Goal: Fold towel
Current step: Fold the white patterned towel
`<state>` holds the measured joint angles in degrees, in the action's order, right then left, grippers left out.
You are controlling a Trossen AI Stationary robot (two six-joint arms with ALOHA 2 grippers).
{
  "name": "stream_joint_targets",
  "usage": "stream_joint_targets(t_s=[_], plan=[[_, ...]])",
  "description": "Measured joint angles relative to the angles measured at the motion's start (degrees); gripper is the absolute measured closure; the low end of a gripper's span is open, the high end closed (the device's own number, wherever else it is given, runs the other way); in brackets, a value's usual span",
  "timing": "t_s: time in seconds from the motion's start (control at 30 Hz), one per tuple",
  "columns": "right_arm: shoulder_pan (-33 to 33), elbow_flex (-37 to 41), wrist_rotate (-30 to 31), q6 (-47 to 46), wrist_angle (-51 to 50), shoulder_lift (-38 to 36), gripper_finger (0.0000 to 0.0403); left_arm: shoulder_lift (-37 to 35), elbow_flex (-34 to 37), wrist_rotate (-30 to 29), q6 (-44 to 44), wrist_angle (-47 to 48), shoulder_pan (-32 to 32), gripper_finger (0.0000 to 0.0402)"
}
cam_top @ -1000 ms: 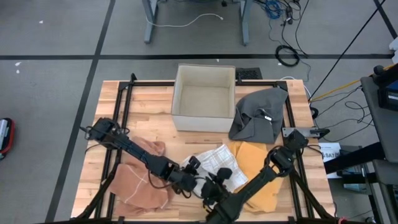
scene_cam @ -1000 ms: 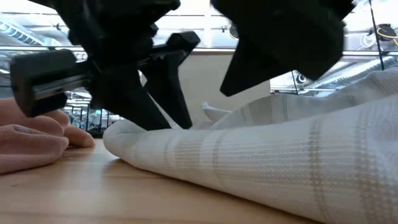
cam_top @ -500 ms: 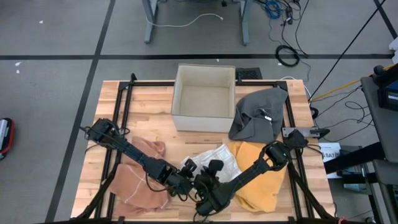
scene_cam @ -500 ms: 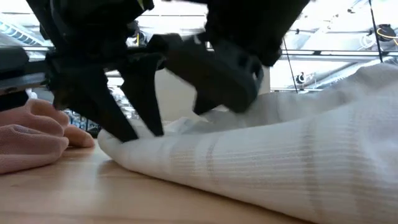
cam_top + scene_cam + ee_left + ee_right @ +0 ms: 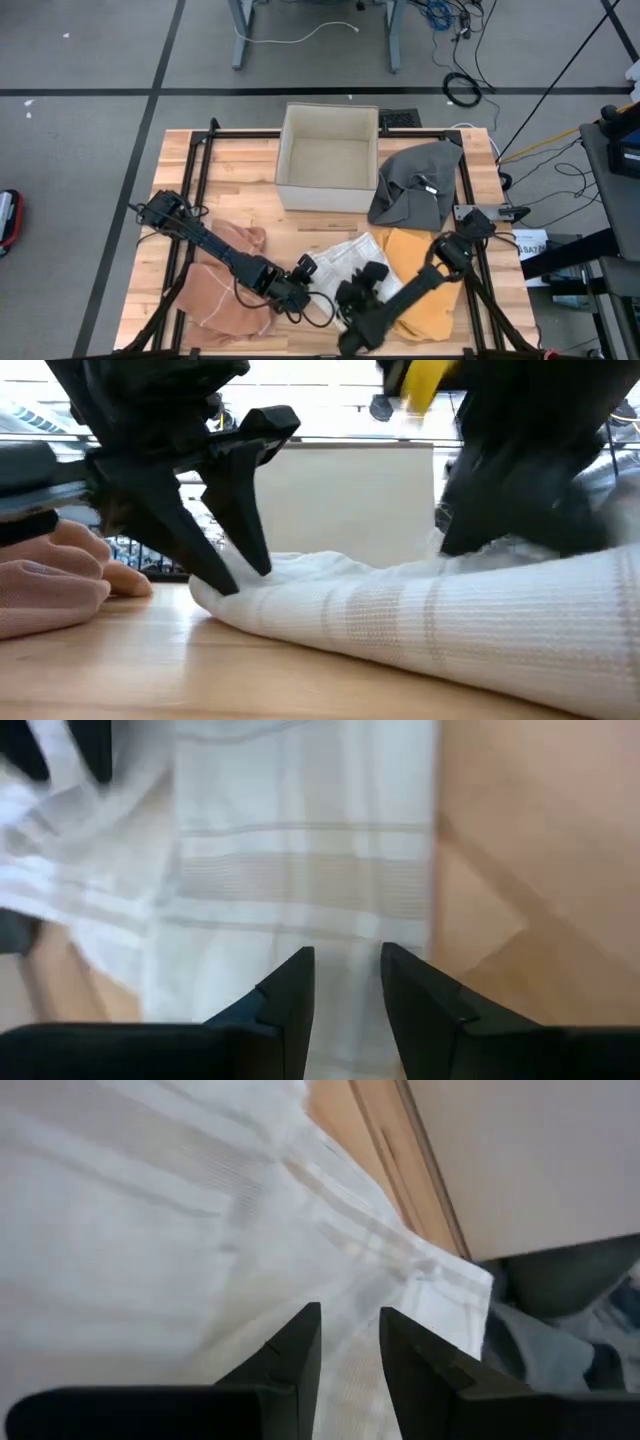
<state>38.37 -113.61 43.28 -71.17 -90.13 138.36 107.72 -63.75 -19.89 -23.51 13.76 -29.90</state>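
Observation:
A white striped towel (image 5: 345, 260) lies bunched on the wooden table (image 5: 250, 215) near its front edge; in the low view it shows as a long low roll (image 5: 420, 620). My left gripper (image 5: 305, 297) comes in from the left onto the towel's left end (image 5: 228, 582). My right gripper (image 5: 352, 293) stands on the towel's right part (image 5: 480, 545). Each wrist view shows white cloth in the narrow gap between that gripper's own fingers. My left gripper stands at the towel's left end (image 5: 345, 982) with its two fingers (image 5: 290, 995) apart, slanting down from the table's left side. That end rests on the table. One layer or several, I cannot tell. My right gripper pinches a bunched part of the towel (image 5: 348, 1342) between its two fingers (image 5: 295, 1350), slanting down from the near right. The cloth lies slack on the table below it. Which edge or fold it has cannot be told.
A pink cloth (image 5: 225, 285) lies left of the towel and a yellow cloth (image 5: 420, 285) right of it. A grey cloth (image 5: 415, 180) lies at the far right. An open white box (image 5: 328, 158) stands behind, at mid-table. A black frame borders the table.
My right gripper swung toward my left gripper, then back toward the table's right edge, tipping as it went, and kept its hold. The towel's right part went with it and now lies lower and longer. The towel's left end stayed in place.

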Motion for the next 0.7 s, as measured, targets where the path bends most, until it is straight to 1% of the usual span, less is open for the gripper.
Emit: stream_joint_targets(t_s=[0.1, 0.2, 0.27, 0.33, 0.4, 0.43, 0.47, 0.53, 0.63, 0.7], plan=[[3.38, -1.48, 1.46, 3.2, 2.39, -1.73, 0.0312, 0.0, 0.0, -1.6, -0.7, -0.53, -0.03, 0.0277], [6.91, -2.83, 2.45, 12.84, 11.16, -2.88, 0.0312, 0.0, 0.0, -1.77, -0.76, -0.9, -0.18, 0.0277], [8.92, -3.09, 0.81, 22.32, 20.48, -3.01, 0.0312, -0.02, 0.0, -1.8, -0.83, -0.92, -0.22, 0.0277], [10.29, -2.79, -2.41, 30.23, 29.87, -2.95, 0.0311, -0.02, 0.0, -1.78, -0.84, -0.92, 0.17, 0.0277], [11.03, -2.13, -4.1, 35.37, 36.62, -2.95, 0.0304, -0.02, 0.0, -1.78, -0.79, -0.94, 0.75, 0.0277], [11.36, -1.95, -4.31, 36.67, 38.21, -2.95, 0.0297, -0.02, 0.0, -1.78, -0.76, -0.94, 0.91, 0.0277], [11.62, -1.94, -4.21, 37.04, 38.51, -2.95, 0.0289, -0.02, 0.0, -1.8, -0.73, -0.94, 1.09, 0.0277], [12.04, -1.93, -1.98, 35.18, 36.68, -2.95, 0.0268, -0.14, 0.0, -3.23, -0.56, -0.93, 1.0, 0.0277], [12.2, -1.89, 2.47, 28.71, 29.64, -2.95, 0.024, -0.87, -0.02, -8.83, -0.95, -0.83, 0.01, 0.0277], [11.43, -1.85, 3.2, 22.35, 23.68, -2.95, 0.0231, -1.57, -0.04, -12.72, -1.64, 0.57, -0.6, 0.0277]])
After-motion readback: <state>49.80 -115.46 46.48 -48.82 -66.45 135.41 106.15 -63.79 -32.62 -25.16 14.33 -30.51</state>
